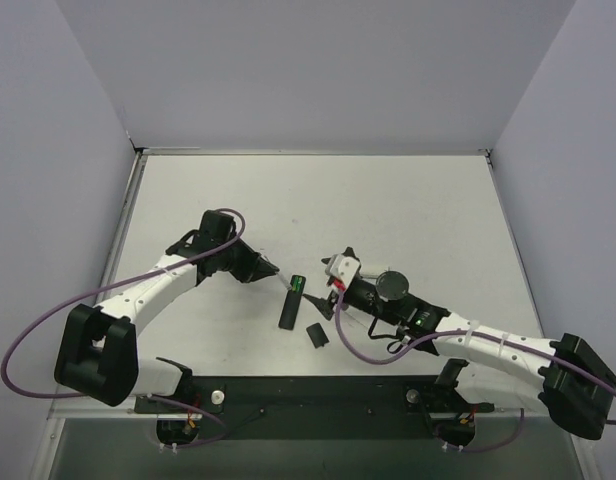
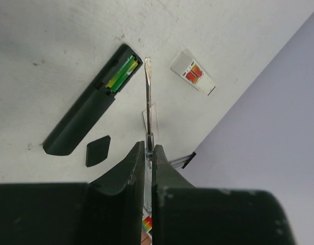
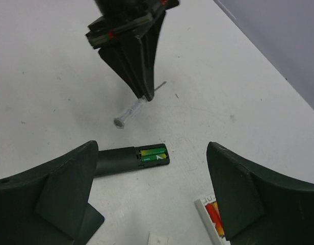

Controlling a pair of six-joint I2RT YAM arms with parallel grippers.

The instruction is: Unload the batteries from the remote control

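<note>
Batteries (image 2: pixel 121 74), green-wrapped, are sitting in the open slot at the 12 o'clock end of the black remote control (image 2: pixel 80 120), which is lying mid-table. A small black cover (image 2: pixel 97 150) is lying at its 5 o'clock. The left gripper (image 2: pixel 149 148) is pinching a screwdriver (image 2: pixel 148 97), tip pointing away from the remote. The right gripper (image 3: pixel 152 145) is spreading wide, holding nothing. The white table (image 1: pixel 388 200) is stretching on toward 12 o'clock, with lilac walls (image 1: pixel 288 70) enclosing it.
</note>
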